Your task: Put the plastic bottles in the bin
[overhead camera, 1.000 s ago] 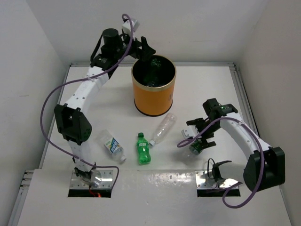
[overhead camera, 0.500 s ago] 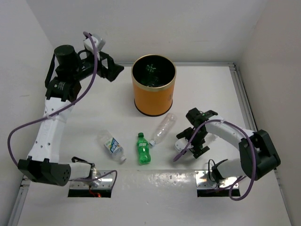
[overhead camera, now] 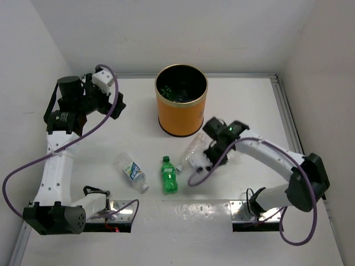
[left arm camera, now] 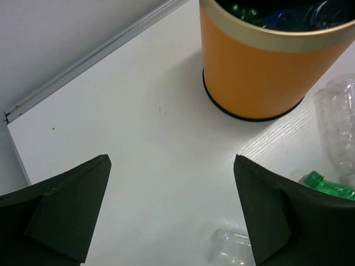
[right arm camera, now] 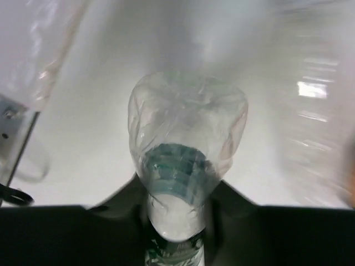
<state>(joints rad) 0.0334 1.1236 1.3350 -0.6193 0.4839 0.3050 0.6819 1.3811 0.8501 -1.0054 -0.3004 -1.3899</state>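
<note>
My right gripper (overhead camera: 209,153) (right arm camera: 176,216) is shut on a clear crinkled plastic bottle (right arm camera: 186,127) with a green and white label, its base pointing away from the wrist. It hovers just right of a clear bottle (overhead camera: 193,149) lying in front of the orange bin (overhead camera: 180,119) (left arm camera: 255,72). A green bottle (overhead camera: 168,175) (left arm camera: 327,185) and a clear white-labelled bottle (overhead camera: 132,172) lie nearer the front. Green and blue bottles (left arm camera: 277,14) show inside the bin. My left gripper (overhead camera: 115,103) (left arm camera: 172,163) stands open and holds nothing, high at the far left, away from the bin.
White walls close the table on the left, back and right. A raised rail (overhead camera: 280,105) runs along the right edge. Purple cables (overhead camera: 33,160) hang from both arms. The two arm bases (overhead camera: 108,213) sit on the front strip.
My right gripper has moved left and just shut on the labelled clear bottle, beside the clear bottle lying by the bin. The left arm has swung left, away from the bin.
</note>
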